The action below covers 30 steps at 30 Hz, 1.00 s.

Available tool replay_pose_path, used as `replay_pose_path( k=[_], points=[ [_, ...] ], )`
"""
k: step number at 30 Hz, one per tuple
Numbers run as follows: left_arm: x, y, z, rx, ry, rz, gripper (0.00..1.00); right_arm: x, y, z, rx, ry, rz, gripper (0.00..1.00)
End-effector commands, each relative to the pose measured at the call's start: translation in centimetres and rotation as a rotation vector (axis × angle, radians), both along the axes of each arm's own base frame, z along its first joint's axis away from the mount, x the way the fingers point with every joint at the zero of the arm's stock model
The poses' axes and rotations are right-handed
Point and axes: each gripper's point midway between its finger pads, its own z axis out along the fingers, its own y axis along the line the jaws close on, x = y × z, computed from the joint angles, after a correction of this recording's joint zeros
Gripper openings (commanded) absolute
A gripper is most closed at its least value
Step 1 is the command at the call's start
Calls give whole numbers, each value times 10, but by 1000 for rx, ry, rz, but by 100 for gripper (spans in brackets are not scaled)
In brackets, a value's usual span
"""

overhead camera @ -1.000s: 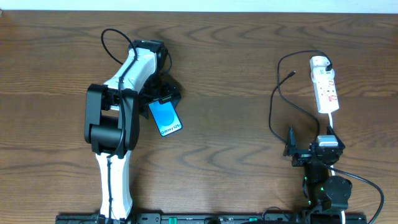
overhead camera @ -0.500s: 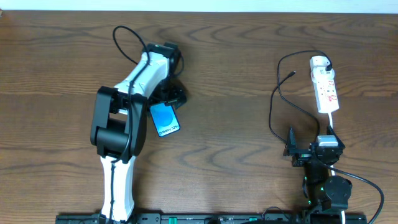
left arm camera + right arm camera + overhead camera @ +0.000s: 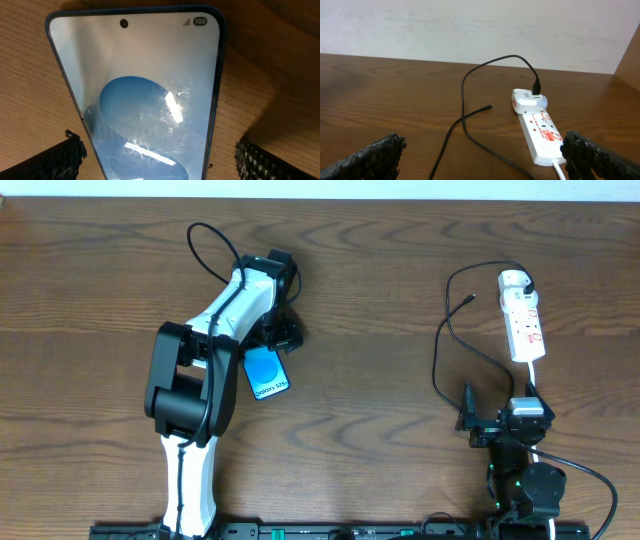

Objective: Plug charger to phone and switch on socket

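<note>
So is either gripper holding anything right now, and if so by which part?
Nothing is held. The left gripper straddles the phone, open, with a gap beside one long edge; the right gripper is open and empty.

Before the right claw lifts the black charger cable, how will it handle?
The charger cable is thin and lies in loose curves, so it will probably flop and trail. Its far end is plugged into the white adapter on the socket, so hard pulling may drag both.
</note>
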Motion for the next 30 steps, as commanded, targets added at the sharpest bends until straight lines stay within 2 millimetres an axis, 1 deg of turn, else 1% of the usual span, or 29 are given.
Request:
replay_pose_path(
  k=[1,4,6,7,8,12,14,15,18,21,24,27,30],
  points=[
    [-1,13,-3,45,-14,4,98,0,-2,-1,-5,-1,-11,99],
    [8,13,25,20,-94,4,98,0,-2,-1,-5,-1,-11,99],
    [13,12,48,0,-156,-14,98,0,-2,-1,-5,-1,-11,99],
    [16,11,67,-14,-203,-27,98,0,-2,-1,-5,-1,-11,99],
    [16,11,81,-23,-238,-27,98,0,-2,-1,-5,-1,-11,99],
    [9,13,125,-58,-361,-26,98,0,-2,-1,-5,-1,-11,99],
    [1,15,137,-72,-411,-31,99,0,-2,-1,-5,-1,-11,99],
    [-6,16,143,-87,-443,-56,98,0,-2,-1,-5,-1,-11,99],
    [-15,10,142,-156,-506,-128,98,0,-2,-1,-5,-1,-11,99],
    [-20,21,126,-132,-499,-108,98,0,-2,-1,-5,-1,-11,99],
    [-19,22,110,-121,-460,-101,98,0,-2,-1,-5,-1,-11,99],
    [-15,28,95,-78,-436,-27,98,0,-2,-1,-5,-1,-11,99],
    [-12,27,81,-78,-412,-5,98,0,-2,-1,-5,-1,-11,99]
  ],
)
